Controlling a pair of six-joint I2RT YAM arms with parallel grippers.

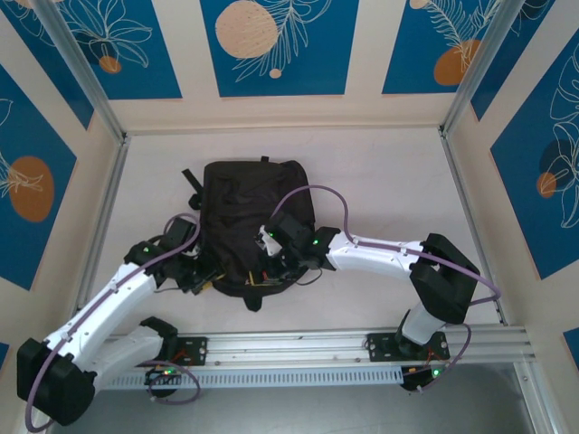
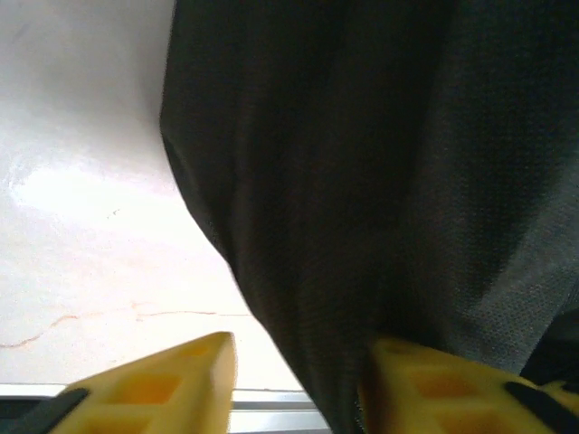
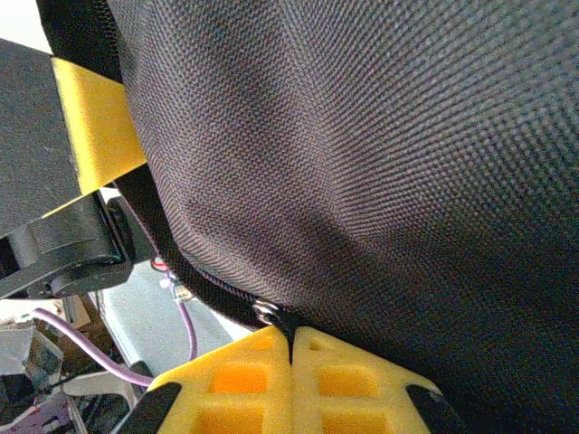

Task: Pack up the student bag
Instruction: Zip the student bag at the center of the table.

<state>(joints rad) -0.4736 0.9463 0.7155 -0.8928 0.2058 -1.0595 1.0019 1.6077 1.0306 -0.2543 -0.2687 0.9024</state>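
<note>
The student bag (image 1: 249, 203) lies flat in the middle of the pale table (image 1: 389, 172), its black fabric rumpled. The left gripper (image 2: 300, 345) sits at the bag's near left corner with its yellow fingers apart. A fold of the bag's fabric hangs between them, touching one finger and clear of the other. The right gripper (image 3: 291, 336) is at the middle of the bag's near edge, its fingers pressed together and clamped on the zipper pull (image 3: 270, 313) of the bag's zip line.
</note>
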